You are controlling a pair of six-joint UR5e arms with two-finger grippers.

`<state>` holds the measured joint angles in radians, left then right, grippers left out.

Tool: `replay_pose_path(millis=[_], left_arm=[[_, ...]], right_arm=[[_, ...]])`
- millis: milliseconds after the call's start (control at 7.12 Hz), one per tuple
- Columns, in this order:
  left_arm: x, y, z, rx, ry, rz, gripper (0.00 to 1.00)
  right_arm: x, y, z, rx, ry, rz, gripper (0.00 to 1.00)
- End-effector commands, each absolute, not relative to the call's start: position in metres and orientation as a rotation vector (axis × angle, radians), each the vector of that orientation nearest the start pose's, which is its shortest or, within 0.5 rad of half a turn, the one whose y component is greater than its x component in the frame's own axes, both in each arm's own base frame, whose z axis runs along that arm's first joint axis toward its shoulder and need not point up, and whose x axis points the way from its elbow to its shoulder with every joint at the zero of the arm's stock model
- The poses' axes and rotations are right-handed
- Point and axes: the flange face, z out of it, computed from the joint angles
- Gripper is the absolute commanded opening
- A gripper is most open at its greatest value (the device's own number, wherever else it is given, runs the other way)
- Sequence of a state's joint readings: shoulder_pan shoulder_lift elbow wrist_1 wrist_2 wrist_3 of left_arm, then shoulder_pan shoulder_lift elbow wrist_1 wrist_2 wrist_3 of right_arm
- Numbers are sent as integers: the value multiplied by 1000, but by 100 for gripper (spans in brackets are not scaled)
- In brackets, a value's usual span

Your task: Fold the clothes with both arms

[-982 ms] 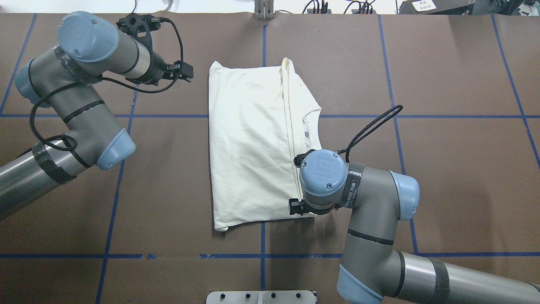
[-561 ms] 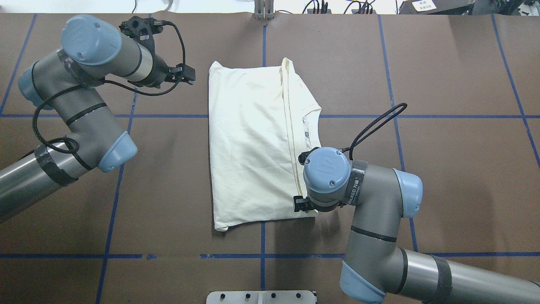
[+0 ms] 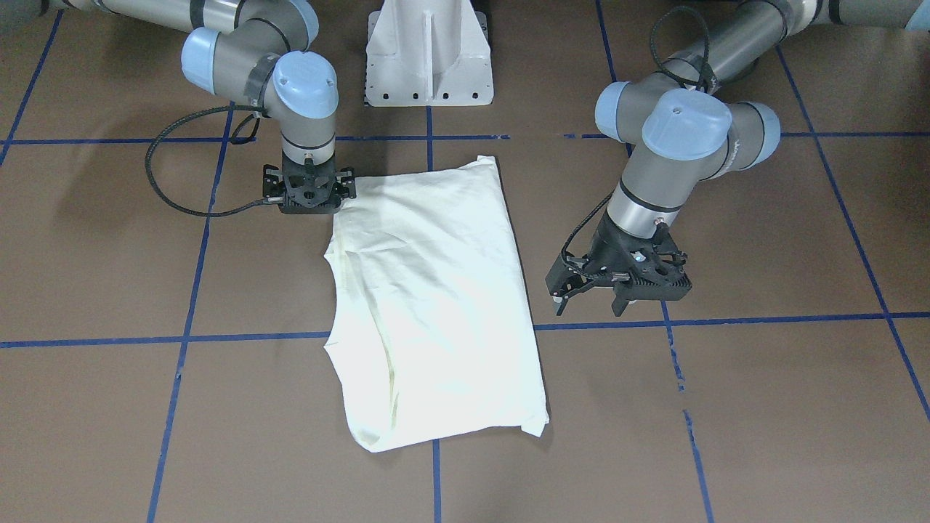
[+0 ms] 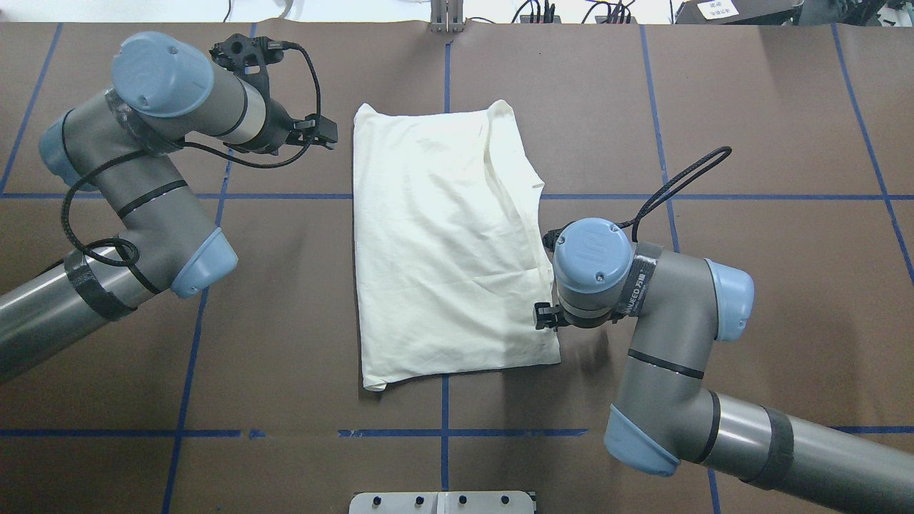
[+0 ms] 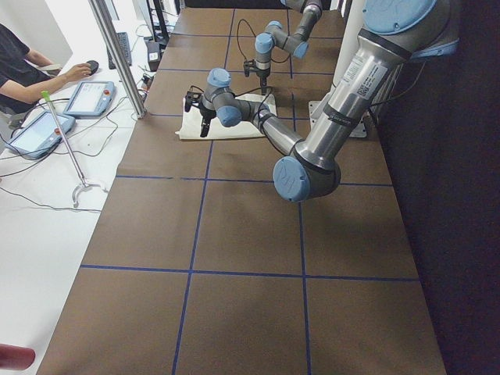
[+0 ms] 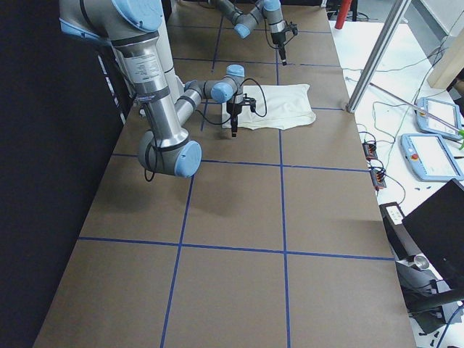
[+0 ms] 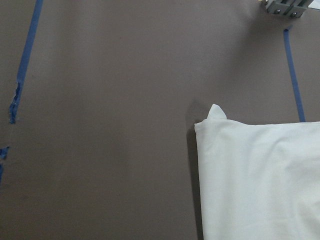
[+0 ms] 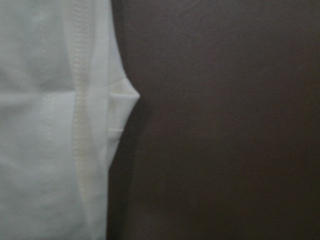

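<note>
The cream shirt (image 4: 435,250) lies folded, plain side up, in the middle of the table; no print shows. It also shows in the front view (image 3: 429,305). My right gripper (image 4: 544,319) points straight down on the shirt's right edge near the robot-side corner (image 3: 309,200). Its jaws are hidden under the wrist and are open at that edge. The right wrist view shows the ribbed seam and edge (image 8: 85,125) close up. My left gripper (image 3: 587,301) is open and empty, and hovers just left of the shirt's far left corner (image 4: 327,133), which the left wrist view shows (image 7: 212,117).
The white pedestal base (image 3: 429,58) stands at the robot's side of the table. Blue tape lines (image 4: 271,196) grid the brown table top. An operator (image 5: 23,58) sits with tablets beside the table's far side. A metal post (image 5: 117,55) stands there.
My right gripper has moved right and a little farther away, drawing the shirt's top layer right so it covers the collar. My left gripper has edged closer to the shirt's far left corner.
</note>
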<state>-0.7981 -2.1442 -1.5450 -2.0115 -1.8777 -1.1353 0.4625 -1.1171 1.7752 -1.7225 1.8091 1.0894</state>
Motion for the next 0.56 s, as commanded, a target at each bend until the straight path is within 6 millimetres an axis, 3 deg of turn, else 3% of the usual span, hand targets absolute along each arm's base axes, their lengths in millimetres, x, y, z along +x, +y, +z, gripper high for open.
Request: replay_pose_path(millis=[0, 140, 281, 421], left_arm=[[415, -572, 285, 336, 961, -176, 100], [415, -572, 285, 336, 962, -174, 100], [416, -572, 281, 335, 965, -175, 100], [430, -556, 279, 234, 1016, -189, 100]], right_arm=[[-484, -398, 328, 47, -587, -60, 100], [-472, -408, 313, 35, -634, -48, 100], [-467, -422, 281, 68, -684, -35, 100], [-451, -426, 254, 102, -736, -18, 100]])
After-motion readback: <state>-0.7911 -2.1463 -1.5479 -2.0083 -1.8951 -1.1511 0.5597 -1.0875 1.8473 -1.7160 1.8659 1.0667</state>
